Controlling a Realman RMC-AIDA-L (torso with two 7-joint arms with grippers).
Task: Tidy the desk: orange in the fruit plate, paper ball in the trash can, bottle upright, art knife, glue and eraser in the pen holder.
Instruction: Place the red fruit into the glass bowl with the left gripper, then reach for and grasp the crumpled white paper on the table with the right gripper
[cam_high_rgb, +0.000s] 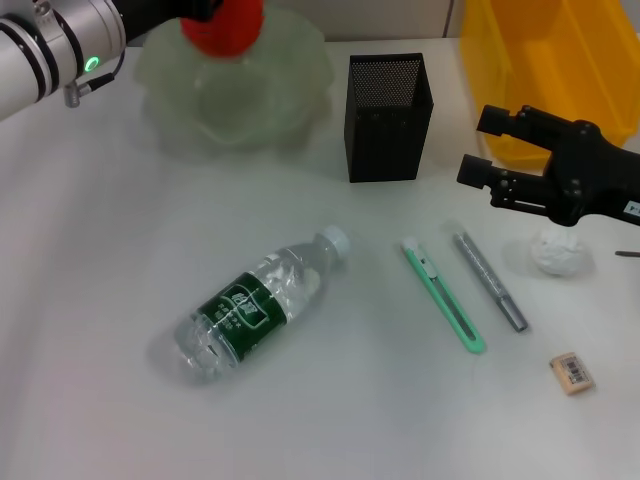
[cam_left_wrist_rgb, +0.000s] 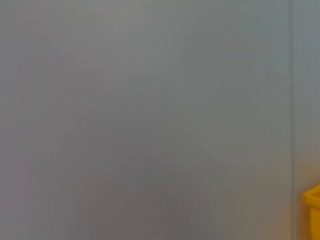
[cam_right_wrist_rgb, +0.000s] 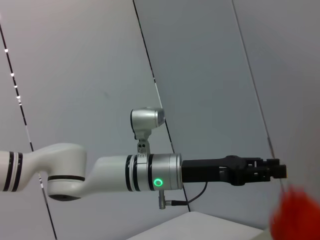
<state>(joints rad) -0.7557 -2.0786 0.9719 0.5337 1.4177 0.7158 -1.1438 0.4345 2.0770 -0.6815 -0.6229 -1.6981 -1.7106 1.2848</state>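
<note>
1. The left gripper (cam_right_wrist_rgb: 272, 170) reached over the fruit plate (cam_high_rgb: 300, 100) at the 11 o'clock corner of the worktop (cam_high_rgb: 100, 300). The orange (cam_high_rgb: 225, 28) sat at its tip, above the plate's hollow. The jaws were not clamped on the fruit.
2. The right gripper (cam_high_rgb: 485, 150) hovered at 3 o'clock, jaws apart and holding nothing, high above the table and in front of the trash can (cam_high_rgb: 560, 70).
3. The bottle (cam_high_rgb: 255, 308) lay on its side near the centre, cap towards 1 o'clock. The art knife (cam_high_rgb: 445, 298) and the glue (cam_high_rgb: 490, 282) lay side by side, apart, in front of the pen holder (cam_high_rgb: 388, 115). The eraser (cam_high_rgb: 572, 373) lay at 4 o'clock.
4. Handling, as judged: the orange was firm, round and apt to roll, so best gripped across its widest part. The paper ball was light and crushable and could be pinched anywhere. The bottle was smooth and slightly yielding, best taken around the labelled middle. The knife and glue were slim and stiff, best taken mid-length.
</note>
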